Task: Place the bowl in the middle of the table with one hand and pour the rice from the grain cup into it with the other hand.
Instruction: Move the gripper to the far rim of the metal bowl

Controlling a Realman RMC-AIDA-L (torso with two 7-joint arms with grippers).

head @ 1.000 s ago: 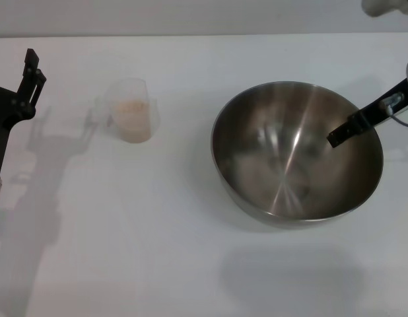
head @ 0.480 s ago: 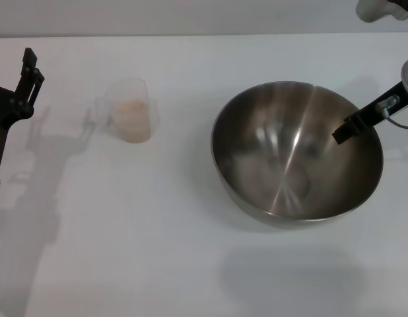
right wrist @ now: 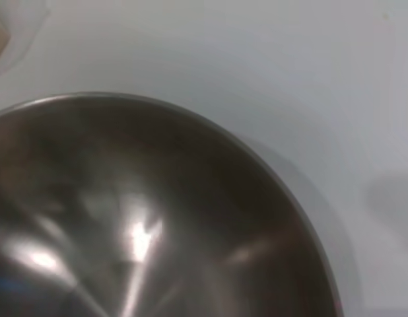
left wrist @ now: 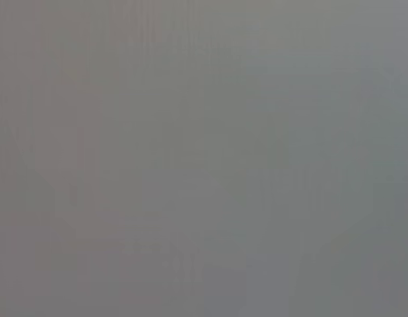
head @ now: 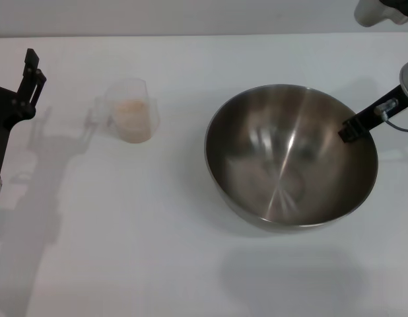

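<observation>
The steel bowl (head: 290, 155) sits right of the middle of the white table (head: 158, 251). My right gripper (head: 352, 127) is at the bowl's right rim, one dark finger inside the wall, shut on the rim. The right wrist view shows the bowl's shiny inside (right wrist: 138, 218) close up. The clear grain cup (head: 130, 109) stands upright on the table's left half, with pale rice (head: 131, 109) in it and its handle to the left. My left gripper (head: 31, 78) hangs open and empty at the left edge, apart from the cup. The left wrist view is plain grey.
The table's back edge (head: 191, 35) runs along the top of the head view. A white part of the robot (head: 382, 9) shows at the top right corner. Bare tabletop lies between the cup and the bowl.
The bowl has shifted a little to the left with the right gripper at its rim; less of the finger shows inside it. The left arm and the cup have not moved.
</observation>
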